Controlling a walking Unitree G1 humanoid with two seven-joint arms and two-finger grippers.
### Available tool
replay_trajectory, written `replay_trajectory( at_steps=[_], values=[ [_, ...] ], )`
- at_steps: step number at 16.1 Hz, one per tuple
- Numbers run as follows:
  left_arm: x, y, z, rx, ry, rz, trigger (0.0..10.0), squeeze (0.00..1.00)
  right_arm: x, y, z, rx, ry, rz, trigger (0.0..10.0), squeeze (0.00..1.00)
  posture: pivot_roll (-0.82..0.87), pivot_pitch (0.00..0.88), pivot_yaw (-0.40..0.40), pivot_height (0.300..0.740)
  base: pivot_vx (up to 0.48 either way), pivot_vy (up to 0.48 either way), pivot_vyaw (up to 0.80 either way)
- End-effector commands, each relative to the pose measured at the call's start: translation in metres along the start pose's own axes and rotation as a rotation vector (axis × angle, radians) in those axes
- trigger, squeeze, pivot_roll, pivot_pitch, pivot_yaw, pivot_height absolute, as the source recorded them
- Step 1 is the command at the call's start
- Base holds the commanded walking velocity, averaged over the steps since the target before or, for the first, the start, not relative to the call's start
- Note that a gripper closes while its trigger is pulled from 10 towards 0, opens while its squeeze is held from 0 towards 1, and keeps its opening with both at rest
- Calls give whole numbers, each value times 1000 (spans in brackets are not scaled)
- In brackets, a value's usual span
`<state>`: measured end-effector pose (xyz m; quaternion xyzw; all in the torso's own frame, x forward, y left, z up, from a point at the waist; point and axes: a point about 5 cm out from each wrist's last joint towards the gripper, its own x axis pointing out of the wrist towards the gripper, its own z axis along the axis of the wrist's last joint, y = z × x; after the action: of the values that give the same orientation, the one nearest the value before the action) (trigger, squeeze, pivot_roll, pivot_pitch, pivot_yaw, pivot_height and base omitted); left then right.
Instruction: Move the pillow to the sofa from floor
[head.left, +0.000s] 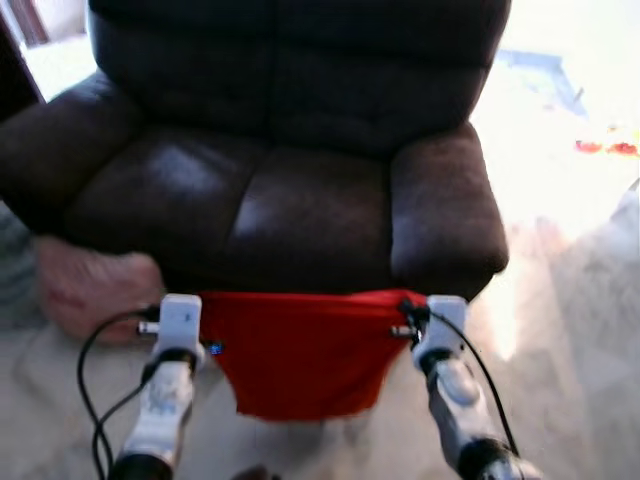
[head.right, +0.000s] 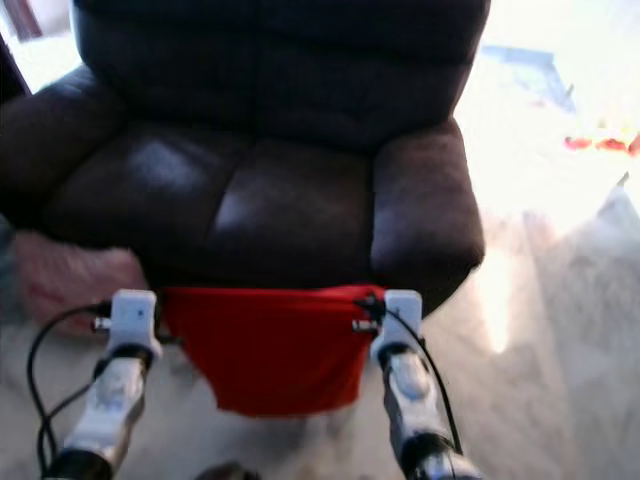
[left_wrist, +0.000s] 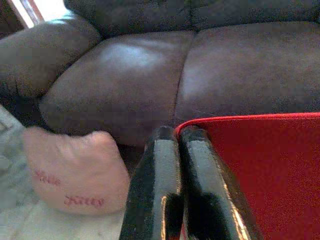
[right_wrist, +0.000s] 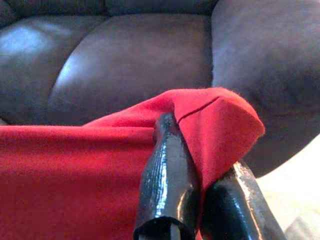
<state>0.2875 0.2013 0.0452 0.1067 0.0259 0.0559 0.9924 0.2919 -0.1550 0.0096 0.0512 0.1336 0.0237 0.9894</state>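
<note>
A red pillow (head.left: 300, 355) hangs stretched between my two grippers, just in front of and below the front edge of the dark brown sofa (head.left: 300, 200). My left gripper (left_wrist: 172, 137) is shut on the pillow's left top corner. My right gripper (right_wrist: 192, 145) is shut on the right top corner, where the red fabric folds over one finger. The sofa seat (left_wrist: 150, 80) lies directly ahead and is bare.
A pink pillow (head.left: 90, 285) with red lettering leans on the floor against the sofa's left front corner. Pale marble (head.left: 580, 330) spreads to the right, with bright sunlit floor and small red items (head.left: 600, 147) beyond. Black cables (head.left: 95, 390) loop beside my left arm.
</note>
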Motion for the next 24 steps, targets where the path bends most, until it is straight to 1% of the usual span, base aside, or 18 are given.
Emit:
replay_trajectory(
  at_steps=[1,3,7,10,11,13,15,20,24],
  values=[
    [6,12,11,-16,-49,73,10000,0,-1,-25,9,16,-37,-103,10000,0,81,52,-40,740,0,0,-781],
    [7,14,15,-21,-62,76,10000,0,-1,-25,9,17,-42,-105,10000,0,85,50,-37,740,0,0,-778],
    [12,13,20,-33,-74,67,10000,0,-1,-25,10,20,-53,-111,10000,0,86,50,-35,740,0,0,0],
    [15,6,22,-56,-63,22,10000,0,-1,-24,11,21,-57,-109,10000,0,85,50,-31,740,0,0,0],
    [15,5,21,-72,-58,26,10000,0,-1,-24,10,23,-59,-109,10000,0,84,50,-31,740,0,0,0],
    [14,5,21,-92,-50,32,10000,0,-1,-23,10,22,-59,-109,10000,0,84,50,-31,740,287,0,0],
    [14,5,21,-84,-52,25,10000,0,-1,-24,10,22,-59,-108,10000,0,85,51,-31,740,292,0,0],
    [13,8,18,-108,-36,39,10000,0,-1,-23,11,22,-60,-103,10000,0,83,49,-33,740,272,0,0],
    [14,10,21,-112,-49,51,10000,0,-1,-24,11,17,-59,-102,10000,0,82,48,-36,740,273,0,0]
  ],
)
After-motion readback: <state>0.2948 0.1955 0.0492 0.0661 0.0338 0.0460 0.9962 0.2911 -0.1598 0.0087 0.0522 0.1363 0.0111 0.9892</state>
